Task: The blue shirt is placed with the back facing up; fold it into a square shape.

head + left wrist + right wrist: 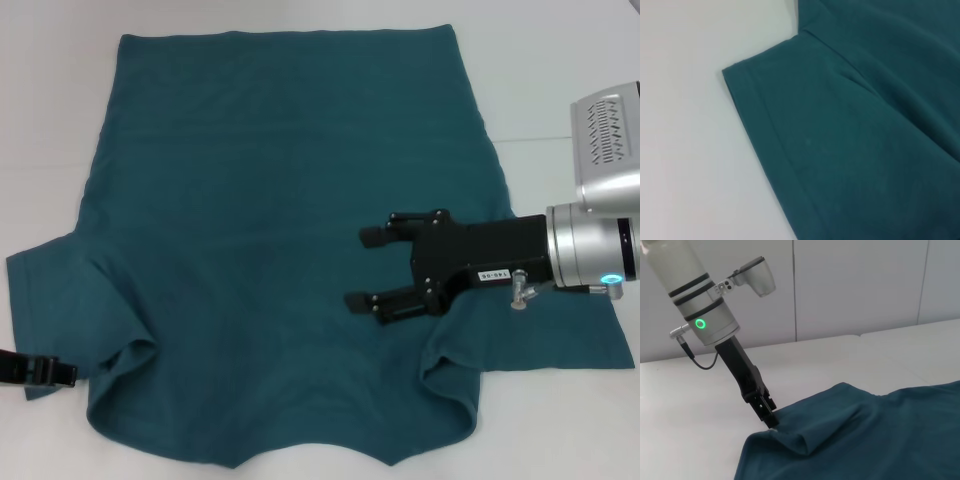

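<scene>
The blue shirt (270,170) lies spread on the white table (45,110), collar end near me, with folds at both sleeves. My right gripper (368,268) is open and empty, over the shirt's right half beside the right sleeve. My left gripper (70,373) is at the lower left, at the edge of the left sleeve. The right wrist view shows it (772,424) part open on the sleeve's edge, with the shirt (880,440) bunched up beside its tip. The left wrist view shows the sleeve hem (747,115) lying flat.
The right arm's silver wrist (590,250) reaches in over the right sleeve. Bare white table (690,410) surrounds the shirt on the left and right. A pale wall (855,285) stands behind the table's far edge in the right wrist view.
</scene>
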You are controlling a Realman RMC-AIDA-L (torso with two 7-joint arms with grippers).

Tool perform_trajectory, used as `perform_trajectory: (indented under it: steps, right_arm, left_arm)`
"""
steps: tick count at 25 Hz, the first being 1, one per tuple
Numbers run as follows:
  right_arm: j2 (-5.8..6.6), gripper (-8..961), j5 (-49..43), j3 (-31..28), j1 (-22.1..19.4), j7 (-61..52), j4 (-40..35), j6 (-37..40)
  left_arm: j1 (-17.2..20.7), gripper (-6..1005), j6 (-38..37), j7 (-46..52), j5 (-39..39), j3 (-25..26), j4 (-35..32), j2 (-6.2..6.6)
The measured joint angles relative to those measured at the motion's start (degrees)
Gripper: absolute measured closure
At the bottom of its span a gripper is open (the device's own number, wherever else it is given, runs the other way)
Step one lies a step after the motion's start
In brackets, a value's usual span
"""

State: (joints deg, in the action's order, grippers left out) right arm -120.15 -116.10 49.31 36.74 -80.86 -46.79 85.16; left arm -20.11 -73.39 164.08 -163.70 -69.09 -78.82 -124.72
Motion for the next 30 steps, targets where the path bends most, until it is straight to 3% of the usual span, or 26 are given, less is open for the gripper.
perform_trajectory:
  steps: [24,30]
  right_arm:
    - [0.0,37,0.0,0.09,0.83,0.0,0.56,-0.37]
    - [0.0,37,-0.01,0.16,0.95,-0.01,0.56,-0.47]
  left_arm:
    - [0.08,398,2.32,-1.01,-0.04,-0.08,2.01,0.27]
    - [0.07,440,3.33,-1.46,-0.04,-0.69,2.13,0.27]
